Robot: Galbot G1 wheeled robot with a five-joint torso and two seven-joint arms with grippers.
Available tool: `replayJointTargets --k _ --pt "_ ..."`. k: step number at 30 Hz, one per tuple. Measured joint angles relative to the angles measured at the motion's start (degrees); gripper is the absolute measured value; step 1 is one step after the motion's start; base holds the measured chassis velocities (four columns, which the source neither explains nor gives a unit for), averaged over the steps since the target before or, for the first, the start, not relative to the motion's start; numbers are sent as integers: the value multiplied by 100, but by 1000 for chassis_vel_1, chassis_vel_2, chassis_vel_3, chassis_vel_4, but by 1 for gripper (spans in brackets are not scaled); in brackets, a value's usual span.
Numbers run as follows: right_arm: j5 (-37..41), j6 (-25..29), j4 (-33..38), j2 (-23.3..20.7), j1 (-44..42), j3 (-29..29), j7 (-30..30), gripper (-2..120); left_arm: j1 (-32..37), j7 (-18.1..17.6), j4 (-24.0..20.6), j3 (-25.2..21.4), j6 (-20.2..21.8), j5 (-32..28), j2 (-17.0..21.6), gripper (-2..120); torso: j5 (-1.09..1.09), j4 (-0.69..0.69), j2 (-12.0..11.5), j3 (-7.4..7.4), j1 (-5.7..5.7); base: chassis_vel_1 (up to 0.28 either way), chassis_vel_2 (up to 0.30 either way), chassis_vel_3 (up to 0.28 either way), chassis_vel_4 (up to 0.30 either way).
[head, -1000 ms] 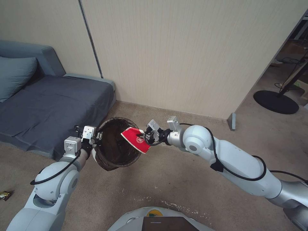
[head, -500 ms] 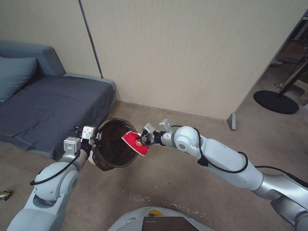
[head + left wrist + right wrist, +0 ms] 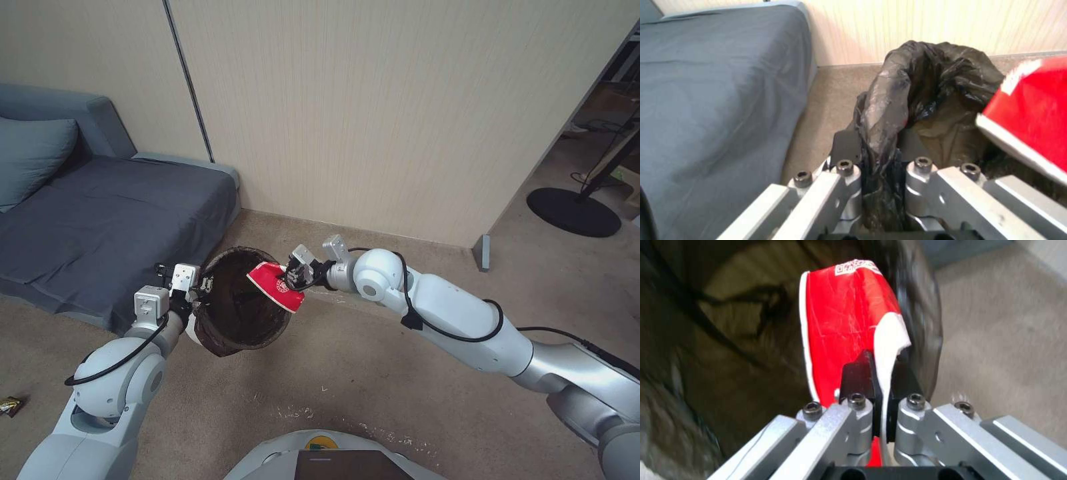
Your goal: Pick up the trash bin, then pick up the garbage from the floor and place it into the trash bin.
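Paper, thin and limp by its look: the red packet (image 3: 276,286) hangs pinched by one edge in the closed right claw (image 3: 291,275) over the trash bin (image 3: 237,303). The left claw (image 3: 878,173) is clamped on the bin's soft liner-covered rim, likely a light load.

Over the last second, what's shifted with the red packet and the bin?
The right pincer, still shut on the red packet, has carried it toward the robot's left, farther over the trash bin opening. The left pincer stays clamped on the liner bag at the rim, the bin held tilted as before. Nothing has been released.
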Motion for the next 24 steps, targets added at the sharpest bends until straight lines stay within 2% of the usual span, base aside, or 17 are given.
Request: replayJointTargets --k 10,19,24 --pt "315 -37 -107 259 620 -347 183 0 -13 6 33 24 0 8 -10 7 -1 0 0 0 0 0 0 0 0" --pt "332 -41 -371 678 501 -556 294 0 -10 6 30 -23 0 -15 28 7 0 0 0 0 0 0 0 0 0" --pt "289 -35 -446 731 442 -596 302 0 -19 7 35 -9 0 -17 28 7 0 -1 0 0 0 0 0 0 0"
